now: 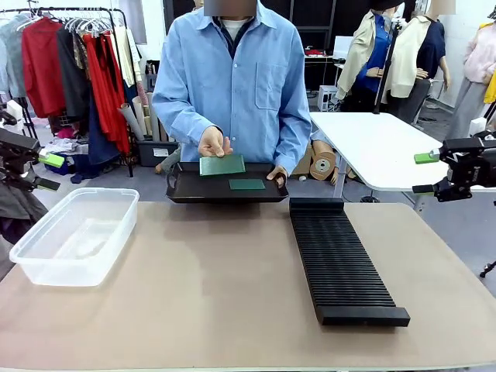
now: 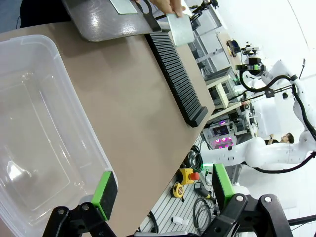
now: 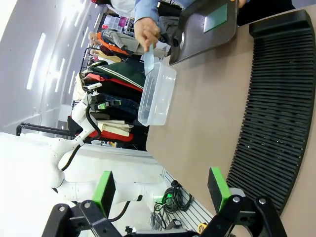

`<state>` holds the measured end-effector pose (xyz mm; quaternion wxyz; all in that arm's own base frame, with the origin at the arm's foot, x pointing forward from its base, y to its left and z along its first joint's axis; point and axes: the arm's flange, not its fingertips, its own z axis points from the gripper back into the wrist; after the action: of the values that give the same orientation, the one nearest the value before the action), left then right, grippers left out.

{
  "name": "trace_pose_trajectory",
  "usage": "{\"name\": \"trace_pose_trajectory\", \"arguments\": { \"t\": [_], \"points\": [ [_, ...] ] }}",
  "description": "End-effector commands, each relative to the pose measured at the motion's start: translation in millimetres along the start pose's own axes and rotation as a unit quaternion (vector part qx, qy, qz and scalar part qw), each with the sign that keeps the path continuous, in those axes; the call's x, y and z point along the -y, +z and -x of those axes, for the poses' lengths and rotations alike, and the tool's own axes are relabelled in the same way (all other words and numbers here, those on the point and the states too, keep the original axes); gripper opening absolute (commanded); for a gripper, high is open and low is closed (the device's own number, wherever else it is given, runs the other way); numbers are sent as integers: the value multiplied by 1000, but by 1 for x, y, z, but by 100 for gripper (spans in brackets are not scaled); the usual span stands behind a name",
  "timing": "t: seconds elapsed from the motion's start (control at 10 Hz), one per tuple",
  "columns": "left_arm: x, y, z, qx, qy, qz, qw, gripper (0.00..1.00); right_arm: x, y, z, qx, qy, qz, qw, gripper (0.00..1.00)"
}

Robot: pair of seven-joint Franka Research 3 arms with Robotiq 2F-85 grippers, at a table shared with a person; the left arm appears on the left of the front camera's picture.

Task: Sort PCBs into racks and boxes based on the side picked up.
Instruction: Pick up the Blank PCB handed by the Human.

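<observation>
At far edge of table point(image 1: 232, 310): person's hand point(image 1: 212, 142) holds one PCB point(image 1: 222, 164) tilted above black tray point(image 1: 186, 194), broad face toward robot side, long axis left-right. Second PCB point(image 1: 246, 184) lies flat in tray, same axis. Boards look thin, stiff, light, slick-faced; probably best pinched across the thickness at a free long edge, clear of the fingers. Left gripper point(image 1: 48, 172) and right gripper point(image 1: 425, 173) hang wide open, empty, at table sides. Rack point(image 1: 341, 263) sits right of centre, clear tub point(image 1: 62, 271) left.

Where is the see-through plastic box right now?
In the front view, the clear box sits on the table's left side, close by the left gripper and far left of the black rack.
</observation>
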<state>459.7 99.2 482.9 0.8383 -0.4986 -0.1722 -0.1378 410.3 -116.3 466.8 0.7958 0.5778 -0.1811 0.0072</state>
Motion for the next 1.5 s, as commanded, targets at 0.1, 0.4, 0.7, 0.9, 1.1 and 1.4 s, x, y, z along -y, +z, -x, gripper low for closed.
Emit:
{"name": "trace_pose_trajectory", "arguments": {
  "t": [0.1, 0.4, 0.7, 0.9, 1.1, 1.4],
  "points": [
    [0, 0, -1, 3, 1, -3, 1000, 100, -2, 1, 0, 1, 2, -3, 1000, 100],
    [0, 0, -1, 3, 1, -3, 1000, 100, -2, 1, 0, 1, 2, -3, 1000, 100],
    [-5, 5, 1, 3, 6, 36, 999, 100, -2, 1, 0, 1, 2, -3, 1000, 100],
    [-13, 13, 2, 20, 12, 41, 999, 100, -2, 1, 0, 1, 2, -3, 1000, 100],
    [-17, 17, 1, 30, 12, 47, 998, 100, -2, 1, 0, 1, 2, -3, 1000, 100],
    [-16, 12, 6, 18, 23, 29, 999, 100, 6, -12, -3, 3, 0, -33, 999, 100]
  ]
}}
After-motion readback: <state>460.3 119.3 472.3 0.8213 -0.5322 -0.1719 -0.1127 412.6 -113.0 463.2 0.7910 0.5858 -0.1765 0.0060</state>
